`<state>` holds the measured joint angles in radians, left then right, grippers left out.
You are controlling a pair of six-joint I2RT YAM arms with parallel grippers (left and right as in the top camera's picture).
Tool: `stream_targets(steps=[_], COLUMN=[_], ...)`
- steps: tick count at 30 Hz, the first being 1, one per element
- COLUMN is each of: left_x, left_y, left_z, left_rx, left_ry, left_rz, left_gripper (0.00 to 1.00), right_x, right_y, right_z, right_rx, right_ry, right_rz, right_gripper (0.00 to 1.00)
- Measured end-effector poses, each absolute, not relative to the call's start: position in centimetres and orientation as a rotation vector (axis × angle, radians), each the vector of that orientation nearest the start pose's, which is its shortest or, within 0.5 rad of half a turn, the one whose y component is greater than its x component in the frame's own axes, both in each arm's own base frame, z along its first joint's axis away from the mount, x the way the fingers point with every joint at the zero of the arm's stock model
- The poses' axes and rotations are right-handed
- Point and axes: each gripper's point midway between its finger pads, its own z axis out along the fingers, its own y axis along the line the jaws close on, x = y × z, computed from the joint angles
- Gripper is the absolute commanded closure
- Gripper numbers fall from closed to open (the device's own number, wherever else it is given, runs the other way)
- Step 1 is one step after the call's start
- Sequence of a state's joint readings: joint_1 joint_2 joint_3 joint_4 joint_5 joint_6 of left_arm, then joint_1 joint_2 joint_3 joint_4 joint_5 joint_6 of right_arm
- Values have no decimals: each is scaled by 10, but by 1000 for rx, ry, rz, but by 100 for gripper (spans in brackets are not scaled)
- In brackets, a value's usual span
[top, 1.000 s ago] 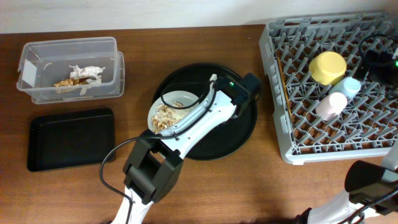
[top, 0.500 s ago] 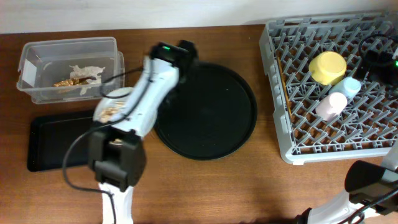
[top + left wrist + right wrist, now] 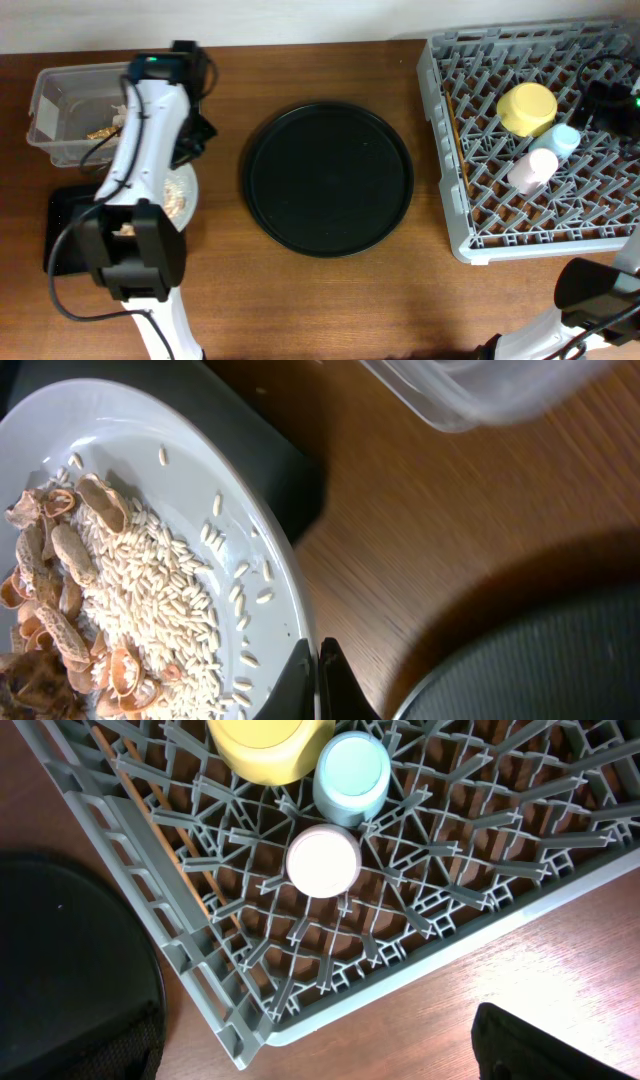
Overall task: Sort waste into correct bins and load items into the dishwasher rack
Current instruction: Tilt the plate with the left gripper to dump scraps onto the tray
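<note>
My left gripper [image 3: 318, 682] is shut on the rim of the pale round plate [image 3: 190, 470], which carries rice grains and beige-brown shell scraps [image 3: 70, 570]. In the overhead view the plate [image 3: 181, 193] hangs over the right end of the shallow black tray [image 3: 75, 235], just below the clear box [image 3: 60, 105] that holds paper and wrappers. The grey rack [image 3: 500, 235] holds the yellow bowl [image 3: 527, 108], blue cup [image 3: 565, 138], pink cup [image 3: 532, 168] and chopsticks [image 3: 150, 825]. My right gripper [image 3: 315, 1065] is open and empty above the rack.
The large round black tray [image 3: 328, 180] lies empty at the table's middle, between the plate and the rack. My left arm [image 3: 150, 120] reaches up along the box's right side. The right arm [image 3: 608, 95] hangs over the rack's far right.
My left gripper has carried the plate with its scraps off the round black tray and leftward to the shallow black tray. The right arm has not moved.
</note>
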<state>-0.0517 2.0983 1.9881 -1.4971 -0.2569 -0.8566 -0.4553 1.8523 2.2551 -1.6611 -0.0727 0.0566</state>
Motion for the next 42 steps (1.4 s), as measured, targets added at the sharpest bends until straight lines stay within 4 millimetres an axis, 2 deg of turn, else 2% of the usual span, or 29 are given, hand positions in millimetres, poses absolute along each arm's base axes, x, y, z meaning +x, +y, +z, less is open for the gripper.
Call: stream_targets(steps=[3,8,11,16,21,26,29,34,37,40,42], left_x=[397,402,404,410,413,413,407,396,397,388,392], left_y=[43,73,93,113,118,111,109,124,134,132,132], left_z=[132,129,129,133,139,150,156,172,179,188,195], left_rx=[-1266,-1369,-1392,-1381,-1357,-1290,-1290,-1290,-1257,-1247,-1187], left_ry=[2792,2790,2771,2734,2701,2681,2667,2567,2507,2471,2438], left_rz=[298,56,-68,-314,-520,-753,-881,-1096,-1153,-1263,-1304], left_gripper=[99,99,99,99,99,99,99,99,99,99,99], right_x=[338,338,338,338,338,338,338,338,338,338,338], right_y=[-152,-152,-152,-152,-152,-152,-152,-152,-152,-152,-152], right_z=[285,285,285,285,285,285,285,285,285,285,285], right_rx=[699,699,700,699,699,699,699,700,699,699,699], right_ry=[2733,2733,2733,2733,2733,2733,2733,2733,2734,2733,2734], right_rz=[13,13,13,13,13,13,13,13,13,13,13], right_gripper=[2,2,2,2,2,2,2,2,2,2,2])
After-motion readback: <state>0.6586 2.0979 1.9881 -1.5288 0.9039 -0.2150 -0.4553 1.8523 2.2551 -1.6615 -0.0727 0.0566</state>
